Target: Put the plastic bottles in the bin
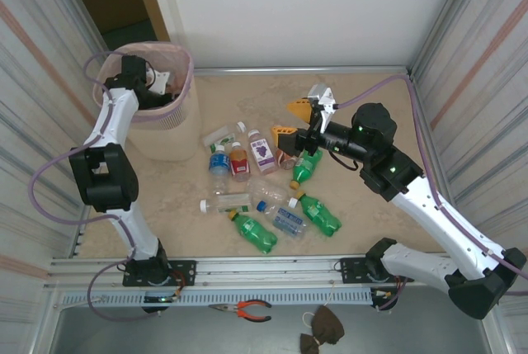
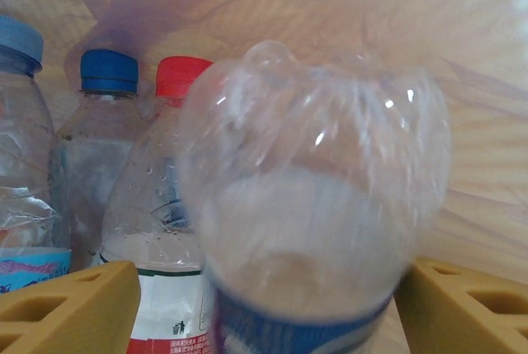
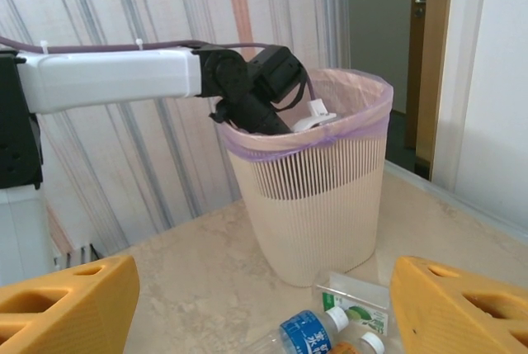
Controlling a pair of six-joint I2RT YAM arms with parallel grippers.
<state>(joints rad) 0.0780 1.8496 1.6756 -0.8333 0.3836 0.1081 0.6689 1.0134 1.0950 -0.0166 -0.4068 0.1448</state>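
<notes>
My left gripper (image 2: 268, 309) reaches down inside the bin (image 1: 169, 135), and its yellow fingers (image 2: 66, 304) stand apart. A clear bottle with a blue label (image 2: 313, 197) sits blurred between them, bottom towards the camera, with a gap on its left side. Behind it stand bottles with a blue cap (image 2: 107, 72) and a red cap (image 2: 183, 73). Several clear and green plastic bottles (image 1: 256, 232) lie on the table's middle. Above them my right gripper (image 1: 290, 121) hovers open and holds nothing. In the right wrist view it (image 3: 264, 309) faces the bin (image 3: 318, 205), and a blue-labelled bottle (image 3: 305, 333) lies below.
A purple liner bag (image 3: 305, 143) folds over the bin's rim. Striped walls close in the table on the left and right. Pliers (image 1: 245, 310) and a dark object (image 1: 322, 325) lie beyond the near rail. The table's right back corner (image 1: 371, 98) is bare.
</notes>
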